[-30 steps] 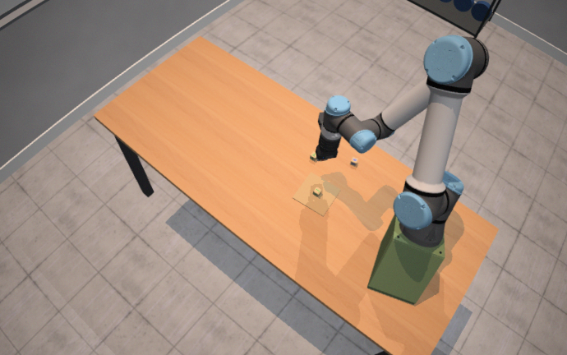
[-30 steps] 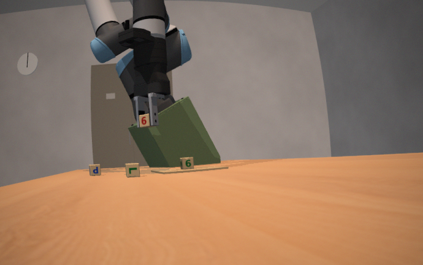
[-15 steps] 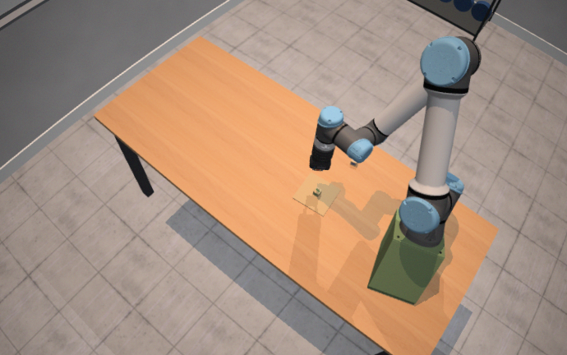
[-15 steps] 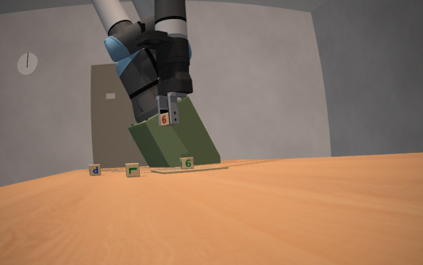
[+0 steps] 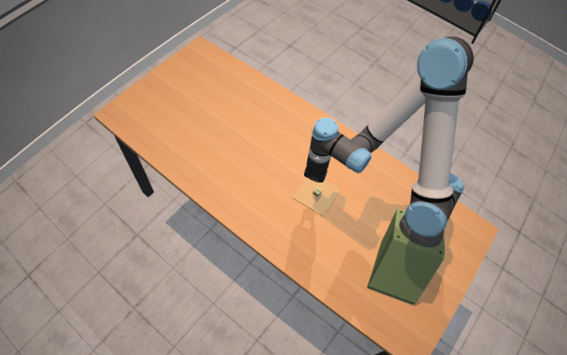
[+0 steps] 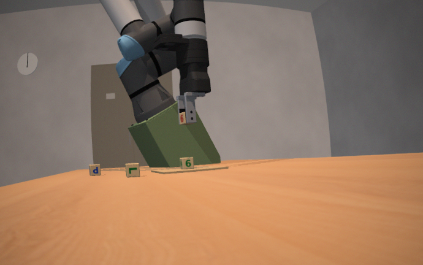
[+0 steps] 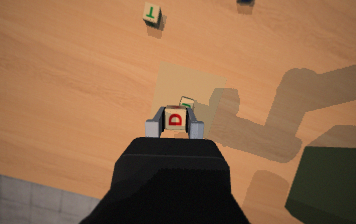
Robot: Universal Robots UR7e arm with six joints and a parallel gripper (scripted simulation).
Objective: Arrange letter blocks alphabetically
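The red-D block (image 7: pixel 175 119) is clamped between the fingers of the gripper (image 7: pixel 174 129), which stand about half open around it, and is held in the air above the mat (image 7: pixel 175 82). A green-lettered block (image 7: pixel 186 102) is seen on the mat, just at 12 o'clock of the held one in the wrist view. The T block (image 7: pixel 151 12) lies off the mat at 11 o'clock, on the table (image 5: pixel 209 125).

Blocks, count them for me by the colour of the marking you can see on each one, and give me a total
Red marking: 1, the block held in the gripper above the mat
Green marking: 2, one block on the mat, one block on the table
Blue marking: 1, a block on the table
Total: 4 blocks
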